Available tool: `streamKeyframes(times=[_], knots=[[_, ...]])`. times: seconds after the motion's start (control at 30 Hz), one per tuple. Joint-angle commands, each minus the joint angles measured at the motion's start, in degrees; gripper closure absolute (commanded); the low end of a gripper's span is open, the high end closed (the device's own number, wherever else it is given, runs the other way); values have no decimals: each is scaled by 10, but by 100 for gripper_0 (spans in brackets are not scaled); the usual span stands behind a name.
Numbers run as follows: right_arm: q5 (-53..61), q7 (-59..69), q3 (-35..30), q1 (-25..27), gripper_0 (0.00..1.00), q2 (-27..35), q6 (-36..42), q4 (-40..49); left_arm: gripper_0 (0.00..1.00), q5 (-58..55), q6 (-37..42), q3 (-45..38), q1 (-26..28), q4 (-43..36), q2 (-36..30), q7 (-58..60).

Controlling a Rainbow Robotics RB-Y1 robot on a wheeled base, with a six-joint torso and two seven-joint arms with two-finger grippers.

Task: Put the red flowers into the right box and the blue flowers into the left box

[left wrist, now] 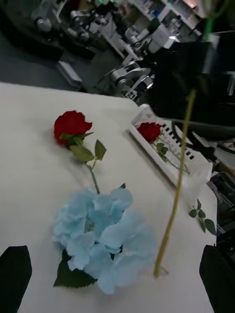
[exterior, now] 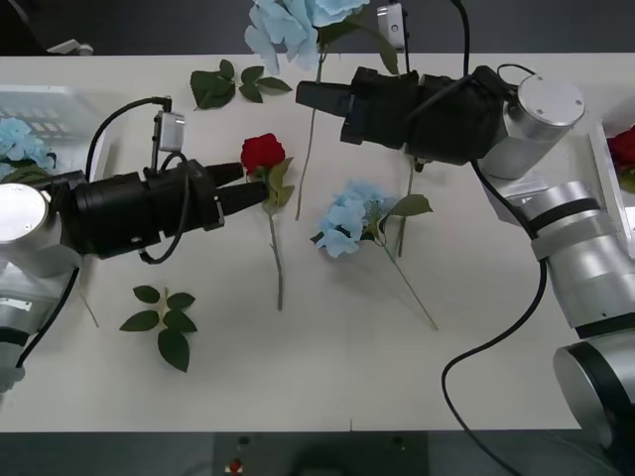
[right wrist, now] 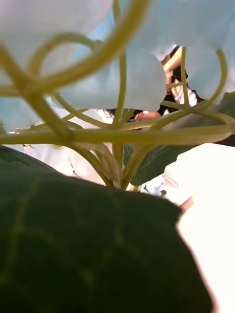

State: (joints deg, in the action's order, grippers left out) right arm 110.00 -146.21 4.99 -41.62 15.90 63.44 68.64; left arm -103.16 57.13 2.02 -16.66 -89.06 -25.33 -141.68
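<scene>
At the far middle of the white table (exterior: 327,377) you see the right gripper (exterior: 303,96), its black fingers reaching toward your left and raised with a blue hydrangea cluster (exterior: 288,25) at their tips; the cluster's thin stem (exterior: 310,149) hangs down to the tabletop, and those fingers clamp the stem. From the right wrist camera you look up through pale petals (right wrist: 142,78), branching yellow-green stalks (right wrist: 117,137) and a dark leaf (right wrist: 83,244) pressed close to the lens. Your left gripper (exterior: 256,183) is held well above the table at left, fingers spread wide and holding nothing, their tips just beside a red rose (exterior: 262,152) that lies flat. A second blue hydrangea (exterior: 349,216) lies at table centre, well apart from both trays. The left box (exterior: 60,104) at the far left corner holds a blue bloom (exterior: 18,141); the right box (exterior: 607,169) at the right edge holds a red rose (exterior: 625,149). Three bloomless leaf sprigs (exterior: 164,319) also lie on the table.
</scene>
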Motion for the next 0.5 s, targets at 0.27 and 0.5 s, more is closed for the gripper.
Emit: streamKeyframes(times=[0.27,0.5], knots=[[2,-16,-4,-21,100,-18,-18,11,0,4,-9,-7,-36,-11,49,-55],[7,-16,-4,-21,100,-17,-22,11,0,47,-11,-3,-53,13,88,-52]])
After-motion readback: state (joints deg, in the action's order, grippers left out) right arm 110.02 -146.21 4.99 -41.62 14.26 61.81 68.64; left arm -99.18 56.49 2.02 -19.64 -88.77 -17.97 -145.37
